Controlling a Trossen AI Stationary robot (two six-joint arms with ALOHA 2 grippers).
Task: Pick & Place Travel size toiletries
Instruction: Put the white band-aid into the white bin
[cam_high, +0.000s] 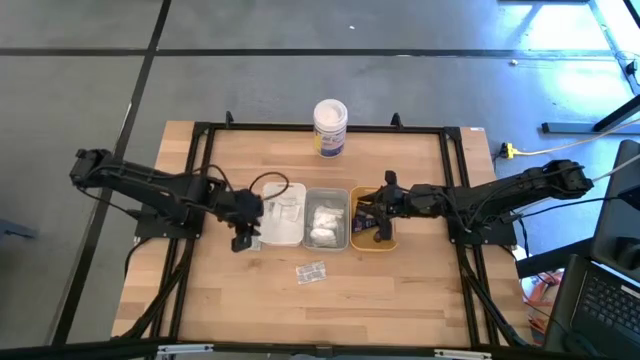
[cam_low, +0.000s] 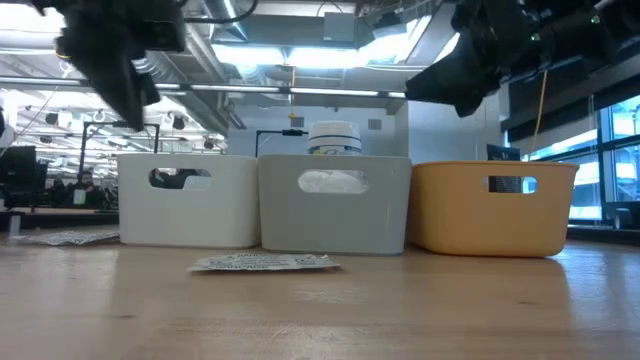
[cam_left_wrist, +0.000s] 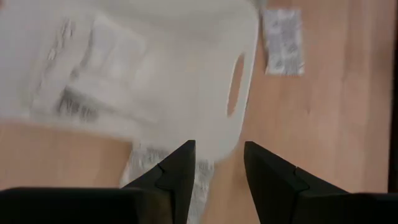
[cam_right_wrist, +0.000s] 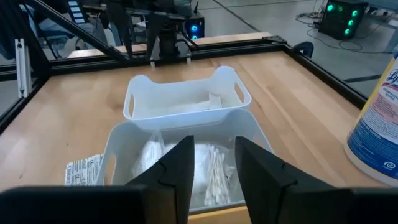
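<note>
Near the middle of the table, one flat printed sachet (cam_high: 312, 271) lies alone on the wood, not yet put away. Just behind it three trays stand side by side, touching, probably so each kind of thing gets its own home: the white tray (cam_high: 280, 214) holds flat sachets, the grey tray (cam_high: 326, 217) holds soft white bundles, and the orange tray (cam_high: 386, 243) holds small dark things. Another sachet (cam_left_wrist: 165, 163) peeks out beside the white tray, and the left gripper (cam_left_wrist: 218, 167) hangs right over it with its fingers spread apart and holding nothing, maybe to pick it up. Over the orange tray, the right gripper (cam_right_wrist: 211, 163) also has its fingers apart and bare. Far back stands a white tub (cam_high: 330, 126).
</note>
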